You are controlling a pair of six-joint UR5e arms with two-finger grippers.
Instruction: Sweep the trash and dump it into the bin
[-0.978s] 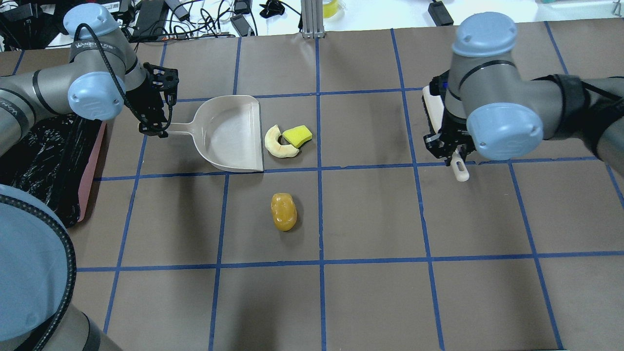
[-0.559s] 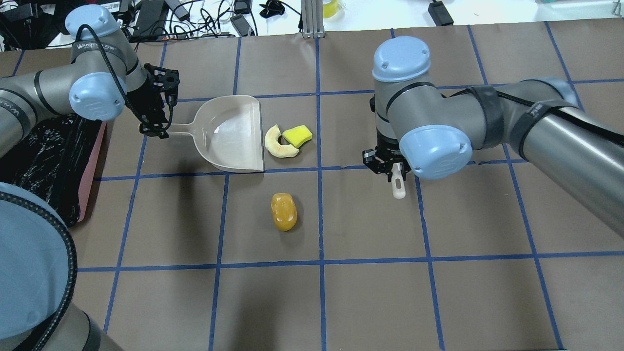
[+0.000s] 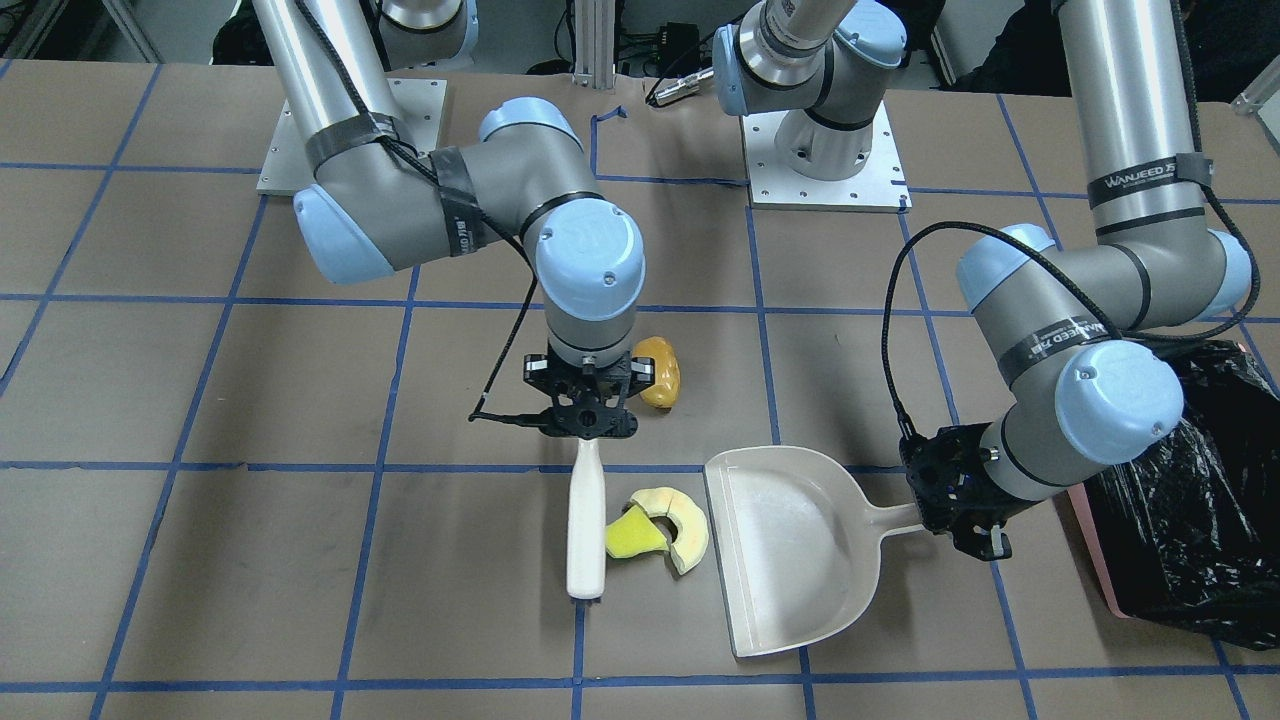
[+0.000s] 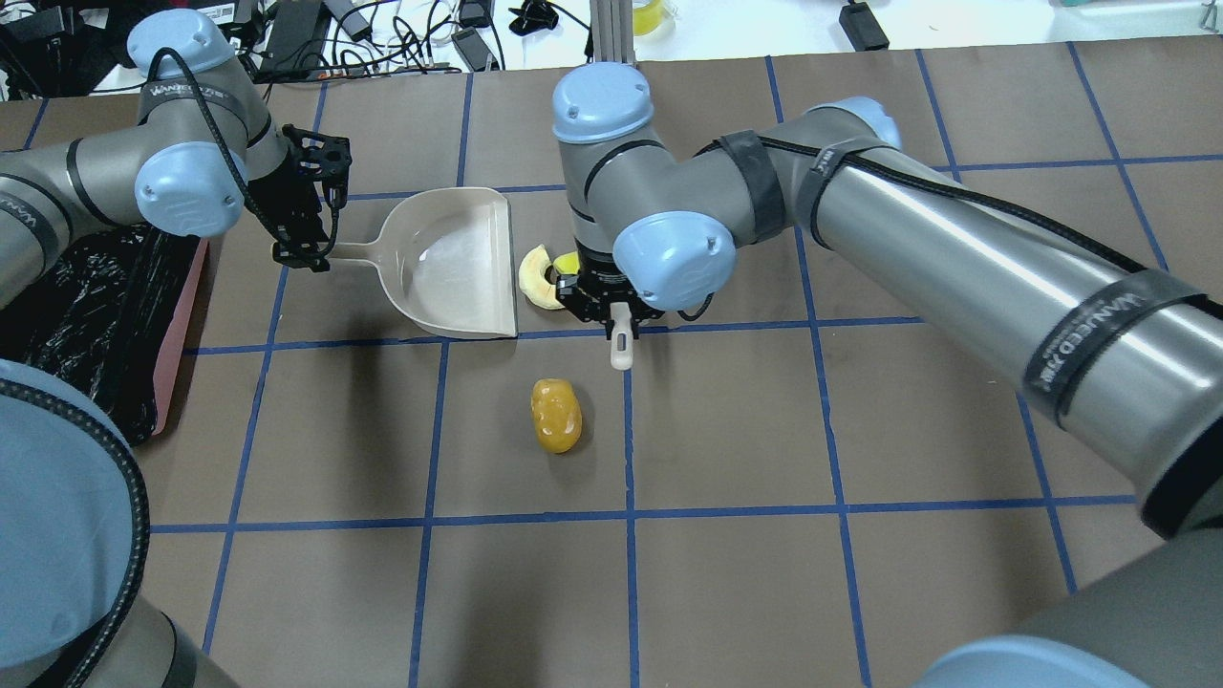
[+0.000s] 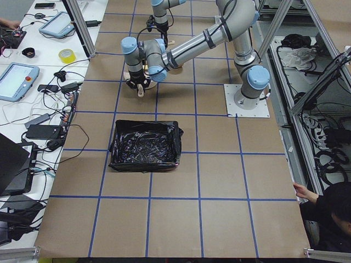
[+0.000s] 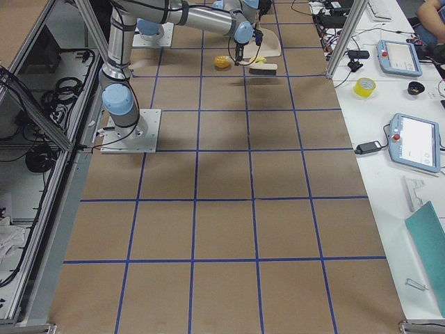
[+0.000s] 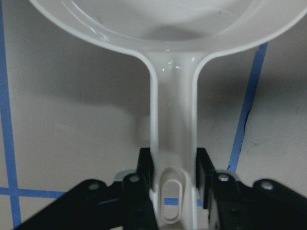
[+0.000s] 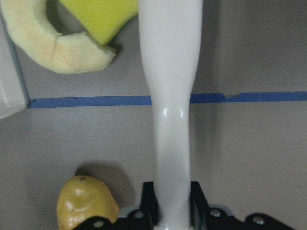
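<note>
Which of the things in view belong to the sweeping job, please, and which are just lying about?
Job: beige plastic dustpan; white-handled brush; pale beige ring segment; yellow-green wedge; glossy yellow-brown lump; pink bin lined with black bag.
Lying about: yellow tape roll; grey touchscreen pendant; black cables on the bench.

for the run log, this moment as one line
left gripper: shut on dustpan handle | right gripper: shut on brush | wedge, ring: between brush and dustpan mouth | lump: apart, unswept | dustpan: empty
</note>
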